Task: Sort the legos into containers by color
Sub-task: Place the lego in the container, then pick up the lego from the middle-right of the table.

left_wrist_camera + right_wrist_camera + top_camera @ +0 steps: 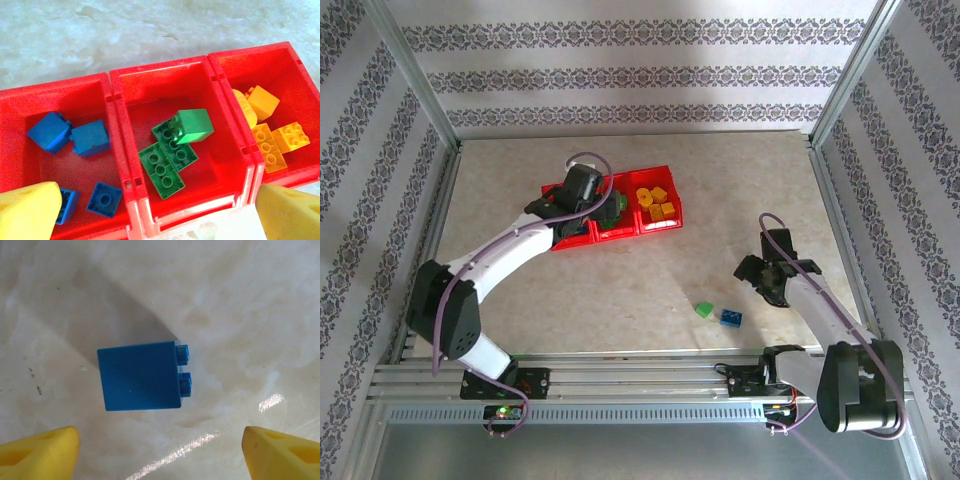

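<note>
Tray [160, 67]: long, red, three compartments in a row; reference for every entry below.
Tray, left compartment: four blue bricks [90, 137], lying loose.
Tray, middle compartment: three green bricks [161, 170], two lying flat, one tipped across them.
Tray, right compartment: yellow and orange bricks [270, 145], heaped toward the wall shared with the middle.
Left tool [160, 222]: released, nothing between its yellow fingers; poised over the tray's near wall at the middle compartment, placed as if for a drop into green.
One unsorted blue brick [140, 375]: on bare bench, well apart from the tray, near-right of it; on its side, studs pointing sideways.
Unsorted green brick [705, 309]: just beside the other blue one, on its tray-facing side.
Right tool [160, 455]: released, fingers spread wide, blue brick ahead between them, untouched; apparently lined up for a pick.
Outstanding: three bricks; two blue owed to the tray's left compartment, green to the middle.
</note>
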`<move>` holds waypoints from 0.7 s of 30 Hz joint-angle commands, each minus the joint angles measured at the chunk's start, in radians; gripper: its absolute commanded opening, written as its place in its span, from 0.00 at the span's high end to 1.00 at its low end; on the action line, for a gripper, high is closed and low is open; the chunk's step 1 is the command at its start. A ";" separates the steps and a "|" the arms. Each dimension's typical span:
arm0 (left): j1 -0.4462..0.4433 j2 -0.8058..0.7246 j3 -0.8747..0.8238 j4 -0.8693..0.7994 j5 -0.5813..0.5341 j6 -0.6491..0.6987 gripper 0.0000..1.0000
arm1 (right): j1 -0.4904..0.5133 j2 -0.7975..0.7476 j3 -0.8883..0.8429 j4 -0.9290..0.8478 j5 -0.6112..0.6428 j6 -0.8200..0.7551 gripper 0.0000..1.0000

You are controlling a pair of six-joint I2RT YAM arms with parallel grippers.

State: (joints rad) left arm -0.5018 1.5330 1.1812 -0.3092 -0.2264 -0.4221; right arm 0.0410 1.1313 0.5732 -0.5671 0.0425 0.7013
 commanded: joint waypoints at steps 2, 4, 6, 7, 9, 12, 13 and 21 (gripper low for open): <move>0.014 -0.085 -0.068 0.094 -0.080 -0.034 0.00 | -0.006 0.099 0.075 0.001 0.007 -0.045 0.18; 0.015 -0.104 -0.087 0.093 -0.096 -0.036 0.00 | -0.007 0.164 0.107 -0.002 0.004 -0.066 0.20; 0.014 -0.120 -0.101 0.090 -0.108 -0.035 0.00 | -0.009 0.235 0.145 -0.017 0.008 -0.084 0.24; 0.017 -0.122 -0.106 0.089 -0.109 -0.032 0.00 | -0.009 0.263 0.160 -0.021 0.010 -0.090 0.25; 0.017 -0.130 -0.117 0.087 -0.109 -0.033 0.00 | -0.010 0.320 0.184 -0.018 0.006 -0.101 0.27; 0.019 -0.136 -0.130 0.082 -0.109 -0.033 0.00 | -0.010 0.383 0.207 -0.007 -0.014 -0.114 0.31; 0.018 -0.137 -0.133 0.081 -0.108 -0.035 0.00 | -0.010 0.395 0.210 -0.001 -0.017 -0.116 0.31; 0.020 -0.136 -0.144 0.071 -0.100 -0.038 0.00 | -0.012 0.429 0.235 0.002 -0.017 -0.140 0.37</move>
State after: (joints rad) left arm -0.4988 1.4200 1.0431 -0.2501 -0.3122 -0.4465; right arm 0.0349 1.5368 0.7883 -0.5915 0.0380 0.5900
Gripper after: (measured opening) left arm 0.994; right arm 0.635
